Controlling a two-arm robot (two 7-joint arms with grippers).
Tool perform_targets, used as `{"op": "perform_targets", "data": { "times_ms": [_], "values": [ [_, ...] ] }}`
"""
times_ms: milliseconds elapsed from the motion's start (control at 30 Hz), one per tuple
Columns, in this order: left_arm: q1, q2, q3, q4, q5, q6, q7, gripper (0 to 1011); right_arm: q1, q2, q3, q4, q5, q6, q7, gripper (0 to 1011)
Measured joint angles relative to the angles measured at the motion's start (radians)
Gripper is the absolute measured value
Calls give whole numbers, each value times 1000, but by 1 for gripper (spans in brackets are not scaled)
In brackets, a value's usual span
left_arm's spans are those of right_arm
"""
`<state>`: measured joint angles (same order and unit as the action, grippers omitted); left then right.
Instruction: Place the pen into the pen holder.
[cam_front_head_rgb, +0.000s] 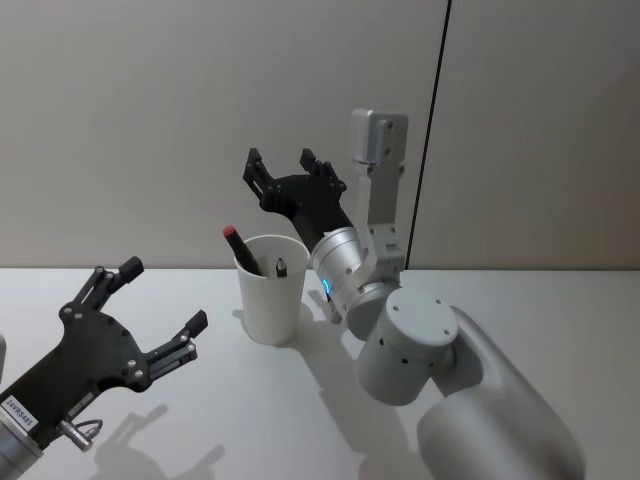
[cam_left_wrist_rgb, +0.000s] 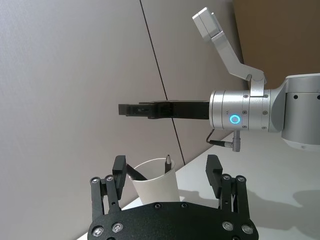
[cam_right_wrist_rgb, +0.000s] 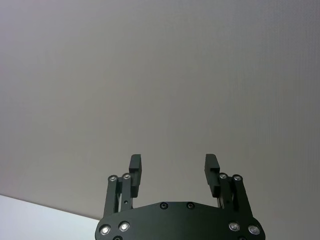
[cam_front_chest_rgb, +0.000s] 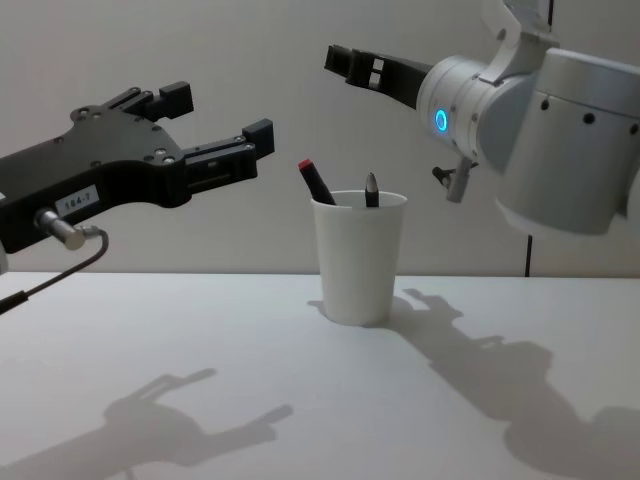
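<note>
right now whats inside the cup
Two pens stand in the cup: one with a red end, one with a dark pointed tip. Their lower parts are hidden by the cup wall.

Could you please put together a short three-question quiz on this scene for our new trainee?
1. True or false: the pen holder lies tipped over on the table.
2. How many pen-like items stick out of the cup's rim in the chest view?
   A. none
   B. two
   C. four
3. Which gripper hangs higher, above and behind the cup?

Key:
1. False; it stands upright.
2. B: a black pen with a red end leaning left, and a dark pointed tip.
3. The right gripper, open and holding nothing. The left gripper, also open, hovers to the cup's left.
</note>
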<state>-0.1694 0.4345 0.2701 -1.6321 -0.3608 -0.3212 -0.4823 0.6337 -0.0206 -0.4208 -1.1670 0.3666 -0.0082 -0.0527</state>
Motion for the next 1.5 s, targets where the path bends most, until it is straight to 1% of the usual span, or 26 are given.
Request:
{"op": "perform_targets", "data": {
  "times_ms": [33, 67, 100, 167, 200, 300, 600, 733, 800, 900, 933, 1000, 1033, 1067, 1100, 1133, 1167, 1233, 1300, 1500],
  "values": [
    [0, 0, 0, 0, 0, 0, 0, 1000, 0, 0, 0, 0, 0, 0, 0, 812],
    [0, 0, 0, 0, 0, 0, 0, 1000, 0, 0, 0, 0, -1, 0, 0, 827],
    [0, 0, 0, 0, 0, 0, 0, 1000, 0, 0, 0, 0, -1, 0, 0, 866],
    [0, 0, 0, 0, 0, 0, 0, 999, 0, 0, 0, 1, -1, -1, -1, 899],
    [0, 0, 0, 0, 0, 0, 0, 1000, 0, 0, 0, 1, -1, -1, -1, 947],
    [0, 0, 0, 0, 0, 0, 0, 1000, 0, 0, 0, 1, -2, -1, -1, 1000],
    [0, 0, 0, 0, 0, 0, 0, 1000, -1, 0, 0, -1, -3, -1, -2, 1001],
    [0, 0, 0, 0, 0, 0, 0, 1000, -13, 8, 0, -18, -4, 2, 0, 1001],
    [0, 0, 0, 0, 0, 0, 0, 999, -40, 30, 2, -59, -4, 13, 9, 1001],
    [0, 0, 0, 0, 0, 0, 0, 1000, -69, 54, 6, -99, -3, 23, 20, 1001],
    [0, 0, 0, 0, 0, 0, 0, 1000, -90, 71, 10, -125, -1, 28, 29, 1001],
    [0, 0, 0, 0, 0, 0, 0, 1000, -112, 90, 15, -153, 1, 33, 38, 1001],
    [0, 0, 0, 0, 0, 0, 0, 1000, -136, 111, 21, -181, 4, 37, 48, 1001],
    [0, 0, 0, 0, 0, 0, 0, 1000, -136, 111, 21, -181, 4, 37, 48, 1001],
    [0, 0, 0, 0, 0, 0, 0, 1000, -173, 142, 31, -225, 6, 41, 59, 1001],
    [0, 0, 0, 0, 0, 0, 0, 1000, -173, 142, 31, -225, 6, 41, 59, 1001],
    [0, 0, 0, 0, 0, 0, 0, 1000, -204, 166, 40, -260, 7, 42, 67, 1001],
    [0, 0, 0, 0, 0, 0, 0, 1000, -245, 199, 54, -308, 7, 42, 73, 1001],
    [0, 0, 0, 0, 0, 0, 0, 1000, -269, 216, 61, -333, 7, 41, 78, 1001],
    [0, 0, 2, 0, 1, 2, 5, 1000, -273, 216, 63, -335, 7, 41, 79, 1001]
  ]
}}
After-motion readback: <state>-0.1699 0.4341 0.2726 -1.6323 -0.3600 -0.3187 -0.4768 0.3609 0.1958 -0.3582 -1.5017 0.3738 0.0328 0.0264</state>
